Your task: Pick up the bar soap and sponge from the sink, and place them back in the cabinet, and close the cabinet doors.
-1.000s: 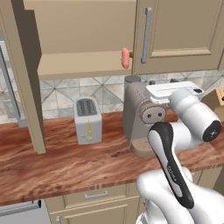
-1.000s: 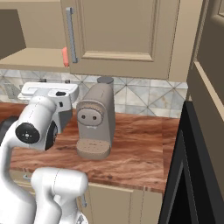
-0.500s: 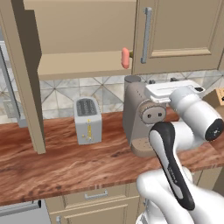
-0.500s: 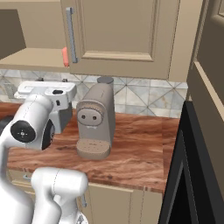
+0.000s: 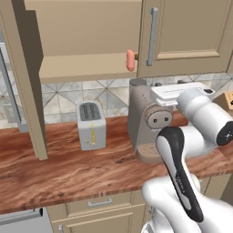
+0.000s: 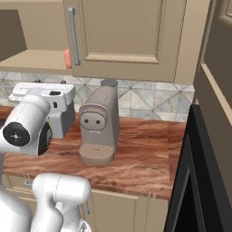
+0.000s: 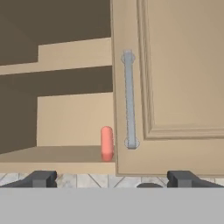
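Note:
The salmon-pink bar soap (image 5: 130, 60) stands on end at the front edge of the tan cabinet's bottom shelf (image 5: 82, 68), right beside the closed right door (image 5: 191, 36). It also shows as the soap (image 7: 106, 143) next to that door's silver handle (image 7: 128, 98). The left cabinet door (image 5: 27, 82) hangs wide open. My gripper (image 7: 111, 179) is open and empty, a little below and in front of the soap. The white hand (image 5: 175, 93) hovers in front of the coffee machine. The sponge and the sink are out of view.
A beige coffee machine (image 5: 145, 123) and a grey toaster (image 5: 91, 125) stand on the wooden countertop (image 5: 68, 168) under the cabinet. A tall black appliance (image 6: 199, 181) borders the counter on the right. Drawers run beneath the counter.
My arm's elbow has shifted a little while the hand stays almost in place. The soap stays where it was, and the jaws stay open.

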Robot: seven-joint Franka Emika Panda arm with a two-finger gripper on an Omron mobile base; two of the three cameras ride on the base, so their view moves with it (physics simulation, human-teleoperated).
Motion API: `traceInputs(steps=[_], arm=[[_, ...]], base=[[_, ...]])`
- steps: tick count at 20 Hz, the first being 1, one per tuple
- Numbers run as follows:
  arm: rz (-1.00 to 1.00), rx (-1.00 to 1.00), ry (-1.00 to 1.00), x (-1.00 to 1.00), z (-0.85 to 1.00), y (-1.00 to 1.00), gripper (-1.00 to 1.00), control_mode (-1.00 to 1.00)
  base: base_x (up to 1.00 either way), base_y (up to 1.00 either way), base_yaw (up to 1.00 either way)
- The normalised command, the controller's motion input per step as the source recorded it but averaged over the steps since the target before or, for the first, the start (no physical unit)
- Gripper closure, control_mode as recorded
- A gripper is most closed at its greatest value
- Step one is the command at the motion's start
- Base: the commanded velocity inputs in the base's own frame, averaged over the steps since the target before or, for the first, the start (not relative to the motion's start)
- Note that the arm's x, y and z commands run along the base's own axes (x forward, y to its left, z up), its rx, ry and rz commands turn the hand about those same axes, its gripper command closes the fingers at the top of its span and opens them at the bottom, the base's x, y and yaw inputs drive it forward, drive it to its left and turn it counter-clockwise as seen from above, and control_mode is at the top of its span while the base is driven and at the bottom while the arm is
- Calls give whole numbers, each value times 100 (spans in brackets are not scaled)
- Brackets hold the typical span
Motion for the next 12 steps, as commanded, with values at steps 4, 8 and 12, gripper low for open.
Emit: traceInputs(steps=[4,8,12], arm=[[0,0,0,-25,5,0,-100,-100],[0,0,0,-36,8,0,-100,-100],[0,0,0,-29,4,0,-100,-100]], base=[[0,0,0],[0,0,0],[0,0,0]])
